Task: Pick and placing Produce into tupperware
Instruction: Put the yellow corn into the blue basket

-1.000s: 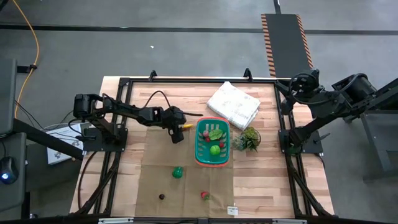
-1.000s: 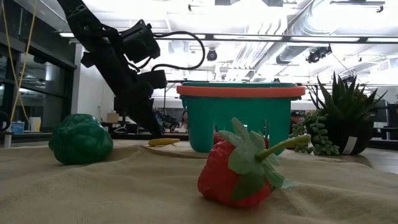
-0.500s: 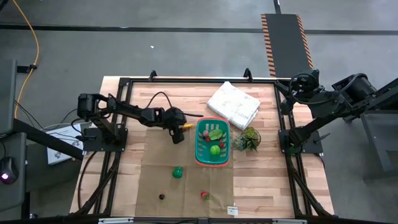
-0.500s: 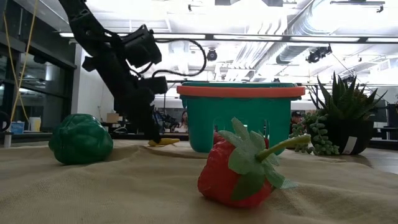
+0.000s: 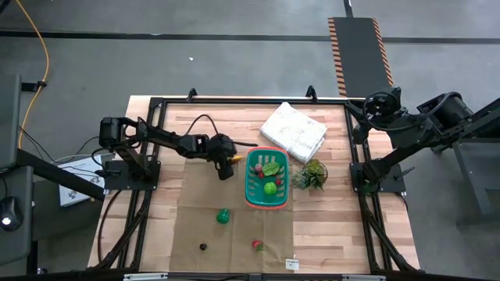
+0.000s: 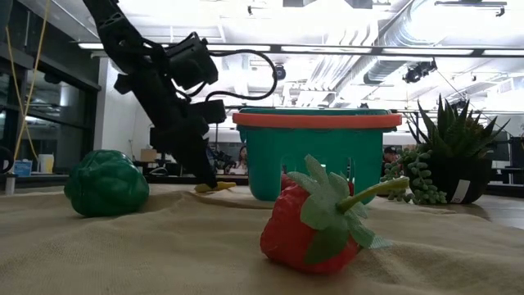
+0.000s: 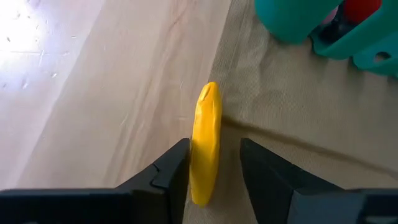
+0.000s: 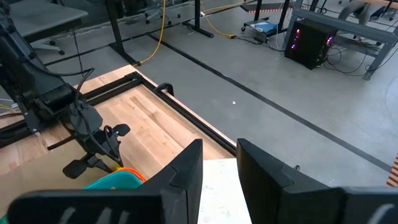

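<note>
left gripper now lower, basket part-filled

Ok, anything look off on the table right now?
Nothing stands out. The basket sits upright, and the left gripper straddles the yellow piece lying flat at the cloth's edge.

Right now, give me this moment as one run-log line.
left gripper: open, straddling yellow piece | basket: beside it | right gripper: parked
</note>
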